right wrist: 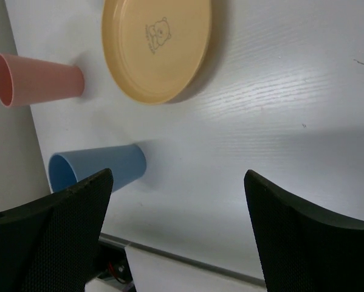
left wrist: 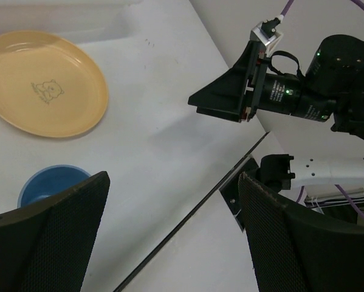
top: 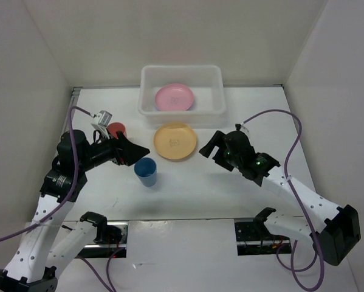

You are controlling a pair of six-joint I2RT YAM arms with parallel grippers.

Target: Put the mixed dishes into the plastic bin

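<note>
Left to right on the white counter (top: pixel 194 194): the left tool (top: pixel 136 151), spread wide and empty, hangs just beside the small red plastic cup (top: pixel 116 129). The small blue plastic cup (top: pixel 146 171) and the round yellow-orange plastic plate (top: pixel 175 141) remain on the counter. The round pink plastic plate (top: pixel 174 97) lies in the translucent white rectangular plastic bin (top: pixel 146 111) (the only dish seen inside). The right tool (top: pixel 209 146), likewise wide and empty, hovers near the yellow-orange plate. Three visible dishes are left.
</note>
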